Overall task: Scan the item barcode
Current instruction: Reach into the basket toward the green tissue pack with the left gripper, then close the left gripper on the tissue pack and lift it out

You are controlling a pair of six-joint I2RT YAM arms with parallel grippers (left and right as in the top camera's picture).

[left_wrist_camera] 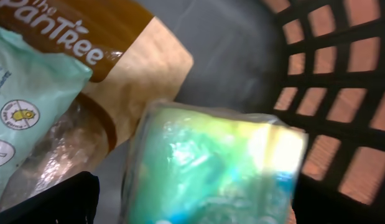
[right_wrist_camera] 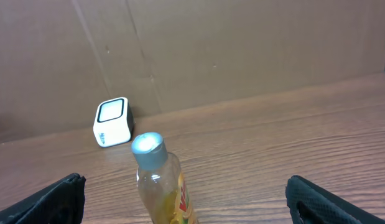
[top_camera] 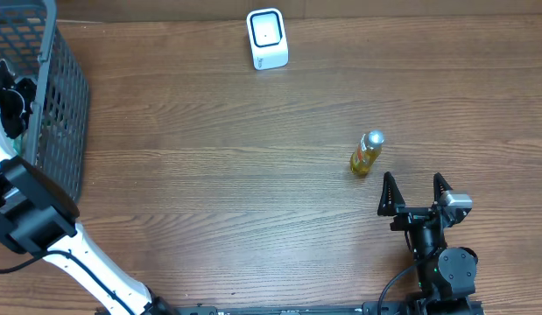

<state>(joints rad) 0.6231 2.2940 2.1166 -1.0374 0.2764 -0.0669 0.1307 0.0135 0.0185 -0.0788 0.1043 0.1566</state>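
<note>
Bottle (top_camera: 366, 153) upright on open table (top_camera: 209, 192), right jaws spread near; left jaws spread in basket (top_camera: 65, 105).

Got a basket (top_camera: 65, 105) at the far left edge of the table (top_camera: 209, 201), with the left gripper (top_camera: 12, 92) down inside it, over a wrapped pack (left_wrist_camera: 211, 162) lying beside a pouch (left_wrist_camera: 130, 68). Scanner (top_camera: 267, 39) way back at the middle. Bottle (top_camera: 366, 153) standing right of centre, well apart from the scanner, with the right gripper (top_camera: 413, 179) just in front and slightly to its right.
</note>
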